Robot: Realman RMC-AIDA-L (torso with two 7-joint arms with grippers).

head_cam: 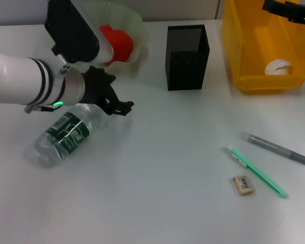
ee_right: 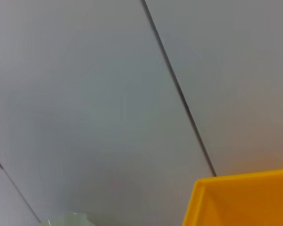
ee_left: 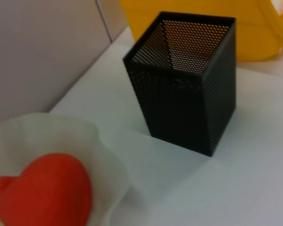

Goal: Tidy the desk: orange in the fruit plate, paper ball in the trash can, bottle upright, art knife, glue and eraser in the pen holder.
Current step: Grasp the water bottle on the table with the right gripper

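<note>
Your left gripper [head_cam: 114, 99] hovers right over the cap end of the bottle [head_cam: 66, 133], which lies on its side on the desk [head_cam: 157, 193], front left, cap end toward the fruit plate [head_cam: 126, 20]. The black fingers look spread apart, one reaching toward the middle of the desk, nothing clamped between them; whether they touch the bottle you can't tell. A red fruit sits in the fruit plate at the back left, partly hidden by your left arm; the left wrist view shows it too, red fruit inside the pale plate [ee_left: 99, 150], with the pen holder [ee_left: 188, 80] standing upright just beside it. In the head view the pen holder [head_cam: 187, 51] stands back centre, between the plate and the trash can [head_cam: 244, 56]. The paper ball [head_cam: 278, 67] lies inside the trash can at the back right. Your right gripper [head_cam: 290, 10] is parked above the trash can's far edge, only a dark piece in view, so can't tell whether its fingers are apart or together. The right wrist view shows just a corner of the trash can [ee_right: 245, 200] and a grey wall [ee_right: 108, 94]. Front right on the desk: the eraser [head_cam: 243, 184], label up, just beside a green pen-like stick [head_cam: 256, 172], and a grey pen-like stick [head_cam: 279, 148] near them, none touching.
</note>
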